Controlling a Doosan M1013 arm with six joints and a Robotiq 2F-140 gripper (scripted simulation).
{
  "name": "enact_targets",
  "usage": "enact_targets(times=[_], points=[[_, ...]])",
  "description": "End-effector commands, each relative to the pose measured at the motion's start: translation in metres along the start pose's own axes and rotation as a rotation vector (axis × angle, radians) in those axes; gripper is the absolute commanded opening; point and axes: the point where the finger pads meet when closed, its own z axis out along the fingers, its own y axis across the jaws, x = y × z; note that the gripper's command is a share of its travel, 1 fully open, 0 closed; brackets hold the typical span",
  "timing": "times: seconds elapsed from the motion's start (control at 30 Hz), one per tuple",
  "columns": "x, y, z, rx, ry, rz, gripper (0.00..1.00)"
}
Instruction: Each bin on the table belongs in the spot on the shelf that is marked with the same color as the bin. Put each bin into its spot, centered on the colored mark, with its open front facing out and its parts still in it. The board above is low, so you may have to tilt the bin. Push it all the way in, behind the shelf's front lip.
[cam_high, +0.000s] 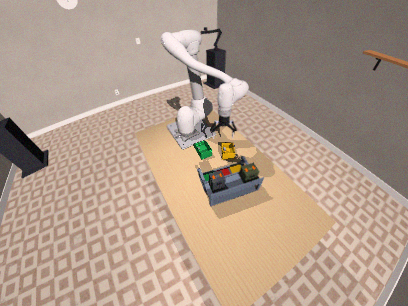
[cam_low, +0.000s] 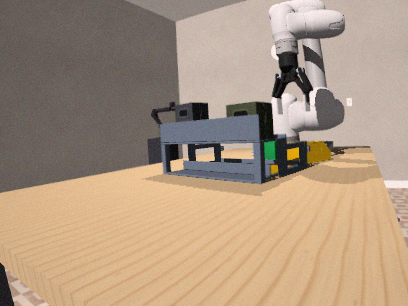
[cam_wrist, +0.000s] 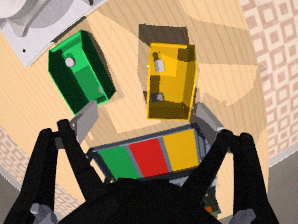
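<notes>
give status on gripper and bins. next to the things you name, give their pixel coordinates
gripper (cam_high: 223, 131) (cam_low: 291, 95) (cam_wrist: 146, 110) open, nothing held; green bin (cam_high: 203, 149) (cam_wrist: 81, 72) and yellow bin (cam_high: 228, 150) (cam_low: 318, 151) (cam_wrist: 171, 82) on table, both off shelf (cam_high: 235, 192) (cam_low: 210, 131) (cam_wrist: 120, 139); low top board may force tilting

Bin parts (cam_wrist: 159, 65) — too blurred to identify.

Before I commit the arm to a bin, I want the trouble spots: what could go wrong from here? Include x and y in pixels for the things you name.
Loose parts lie in the open-topped yellow bin (cam_high: 228, 150) (cam_wrist: 172, 82) and green bin (cam_high: 203, 149) (cam_wrist: 82, 75); tilting either could spill them.

Both bins sit askew to each other, so the open gripper (cam_high: 223, 129) (cam_low: 290, 95) (cam_wrist: 146, 110) may need a different angle for each.

Boxes atop the shelf (cam_high: 235, 192) (cam_low: 210, 131) might get knocked by a low pass.
</notes>
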Motion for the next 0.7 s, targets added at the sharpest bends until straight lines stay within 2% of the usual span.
enact_targets(times=[0.0,0.67], points=[[0.0055,0.0015,0.004,0.0,-0.01,0.023,1.0],[0.0068,0.0015,0.0048,0.003,-0.013,0.023,1.0]])
